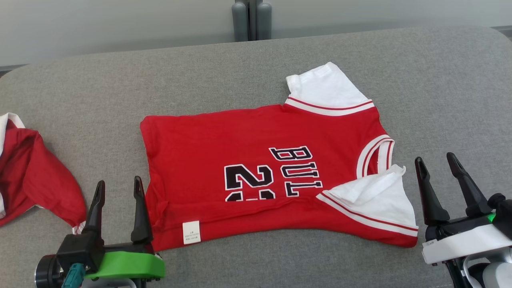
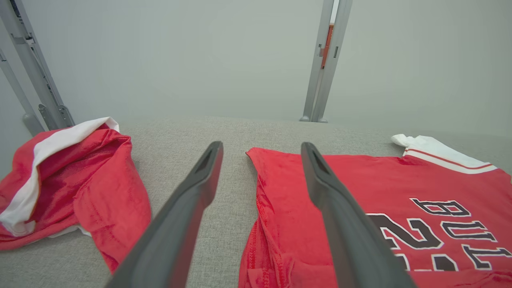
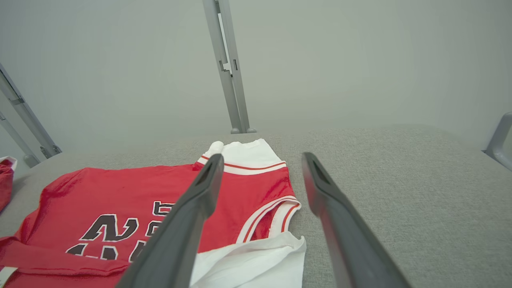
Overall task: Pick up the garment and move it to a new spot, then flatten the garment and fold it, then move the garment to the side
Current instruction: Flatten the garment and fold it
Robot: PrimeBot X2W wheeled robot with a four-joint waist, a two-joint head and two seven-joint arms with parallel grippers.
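Jersey [image 1: 224, 140] on grey fabric tabletop [image 1: 440, 80]; pale wall [image 1: 120, 24] behind

Left hand [image 1: 119, 181] has a green base, right hand [image 1: 434, 157] a white one (both dark-fingered).

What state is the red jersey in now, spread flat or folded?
Partly folded: the red jersey has its near edge turned over the number, the inside label showing.

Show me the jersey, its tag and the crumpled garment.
jersey [image 1: 200, 152]: head view, plain red body beside the number.
tag [image 1: 191, 232]: head view, middle of the white label.
crumpled garment [image 1: 32, 176]: head view, its red middle.
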